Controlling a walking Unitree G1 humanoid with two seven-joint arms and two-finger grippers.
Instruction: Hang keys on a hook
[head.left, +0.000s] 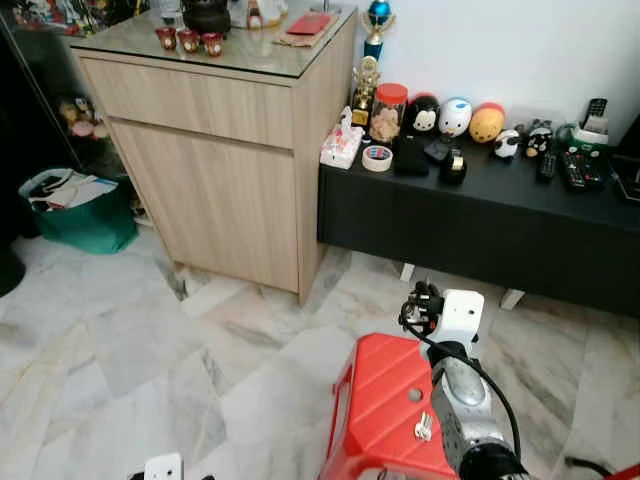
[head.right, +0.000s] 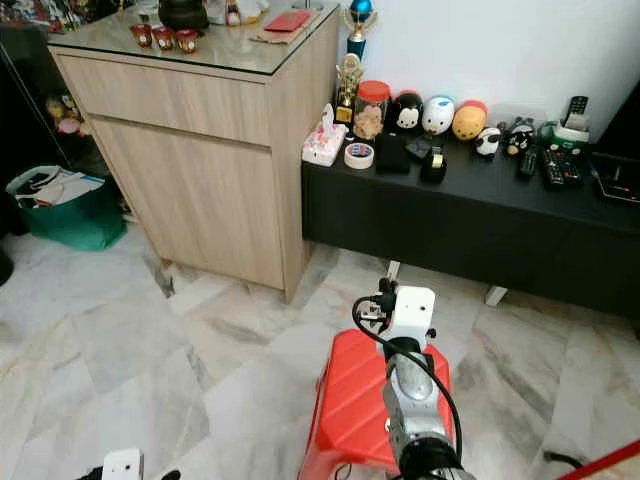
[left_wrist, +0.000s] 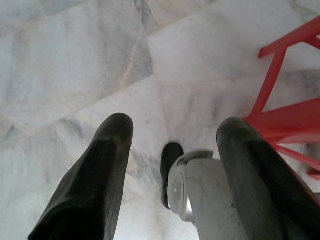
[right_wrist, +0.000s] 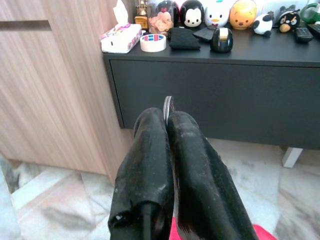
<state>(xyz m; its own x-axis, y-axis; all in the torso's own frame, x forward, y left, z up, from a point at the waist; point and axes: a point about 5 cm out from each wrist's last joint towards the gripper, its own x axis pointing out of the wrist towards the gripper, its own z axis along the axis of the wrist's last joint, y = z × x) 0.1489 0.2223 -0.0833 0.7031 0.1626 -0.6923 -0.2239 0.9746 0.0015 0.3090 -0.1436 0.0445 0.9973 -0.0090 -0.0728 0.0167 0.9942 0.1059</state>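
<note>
**Right jaws pinched on a thin metal piece above the red stool**

Above the red stool (head.left: 385, 405), my right gripper (right_wrist: 169, 117) is raised and aimed at the low black tabletop (right_wrist: 260, 50) along the white wall. Its jaws are pressed together, and a thin sliver of metal (right_wrist: 168, 103) sticks out between the tips; I take it for part of the keys, though I cannot tell more than that from the wrist view. From the head camera, a small silver bit (head.left: 423, 428) shows beside the right arm, over the stool's seat; too small for me to say what it is.

My left gripper (left_wrist: 172, 145) hangs low over the marble floor (left_wrist: 75, 65), jaws well apart and holding nothing, with the stool's red legs just beside it.

On the black tabletop sit a tissue box (right_wrist: 120, 38), a roll of tape (right_wrist: 153, 42), a black tape dispenser (right_wrist: 221, 40), a row of round character toys (head.left: 455, 116) and some remote controls (head.left: 575, 165). A wooden cabinet (head.left: 215, 160) with a glass top stands against its end, and a green bag (head.left: 75, 210) sits on the floor beyond it.
</note>
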